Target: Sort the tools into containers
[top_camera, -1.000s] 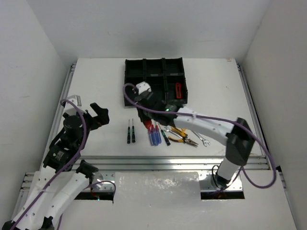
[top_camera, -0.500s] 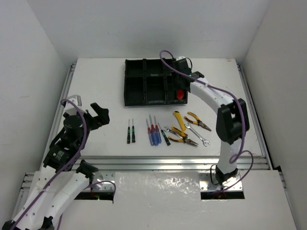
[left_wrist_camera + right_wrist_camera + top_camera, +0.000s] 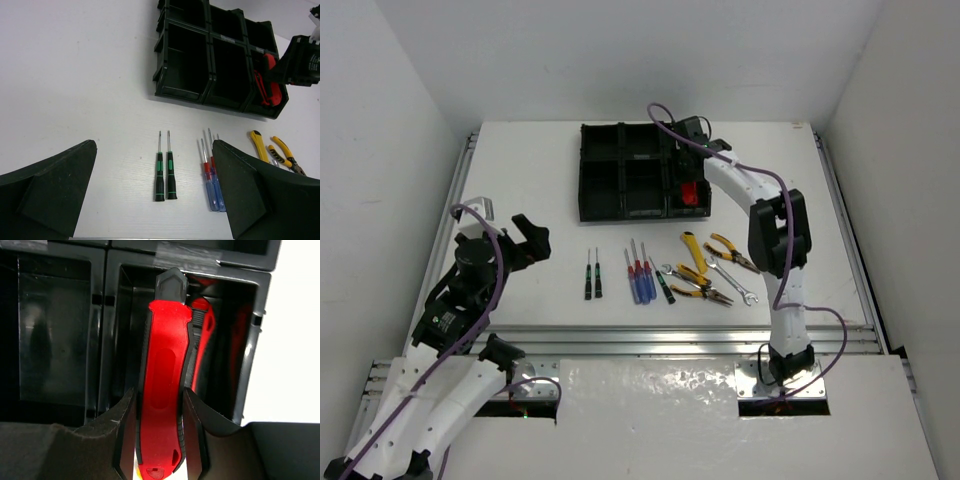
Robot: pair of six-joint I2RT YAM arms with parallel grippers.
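– Where is the red-handled cutter [image 3: 162, 360]?

– In the right gripper [image 3: 159, 400], whose fingers press both sides of its handle. It hangs over the near-right compartment of the black tray [image 3: 582, 175], where a second red-handled tool [image 3: 206, 340] lies.

– Any writing?

– White print [image 3: 314, 59] on that gripper's body, too small to read. The tape strip [image 3: 187, 251] on the tray's divider is too blurred to read.

– And the left gripper [image 3: 527, 240]?

– Spread wide, holding nothing, above the surface [image 3: 520, 170]. Two black-green screwdrivers [image 3: 164, 175] lie ahead of it.

tray [image 3: 583, 178] walls under right jaws, tabletop [image 3: 520, 170] — open
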